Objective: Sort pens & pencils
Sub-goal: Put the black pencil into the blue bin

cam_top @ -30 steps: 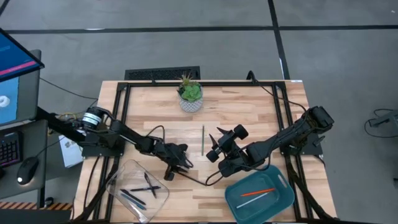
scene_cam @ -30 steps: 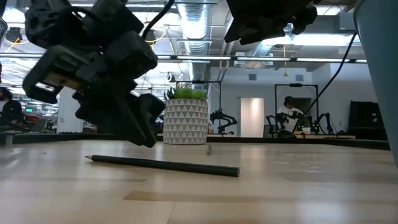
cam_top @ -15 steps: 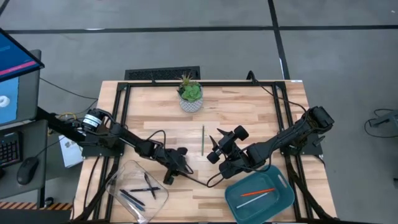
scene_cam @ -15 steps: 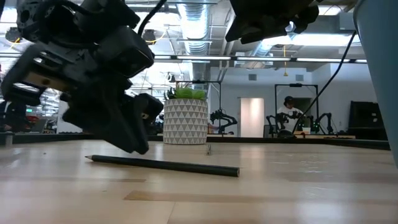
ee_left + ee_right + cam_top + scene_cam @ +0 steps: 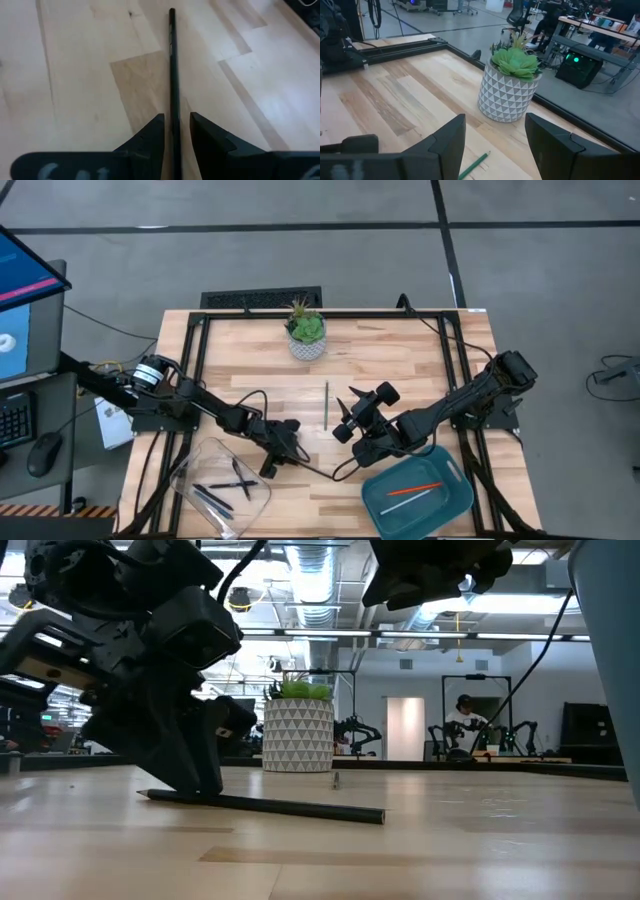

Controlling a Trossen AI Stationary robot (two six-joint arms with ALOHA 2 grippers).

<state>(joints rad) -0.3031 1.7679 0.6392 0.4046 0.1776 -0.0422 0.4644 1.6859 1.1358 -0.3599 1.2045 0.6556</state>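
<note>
Pen [image 5: 172, 75] flat on table [image 5: 75, 75] between left gripper [image 5: 176, 131] jaws, unclenched | right gripper [image 5: 495, 135] jaws released, aloft

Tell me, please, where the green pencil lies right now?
High view: the green pencil lies mid-table, below the potted plant, between the left gripper and right gripper.

A pale butcher-block table [image 5: 400, 370] framed by black rails stands on a grey concrete floor [image 5: 250, 250] crossed by dark lines. A computer monitor [image 5: 25, 295], keyboard [image 5: 12, 420] and mouse [image 5: 42, 455] sit on a side desk well apart from the jaws. Beyond the table, an open workshop stretches under bright ceiling lights and silver ductwork [image 5: 315, 565]. A pale doorway [image 5: 405, 728] shows in the far wall, where a person [image 5: 465, 720] sits at a bench.
</note>
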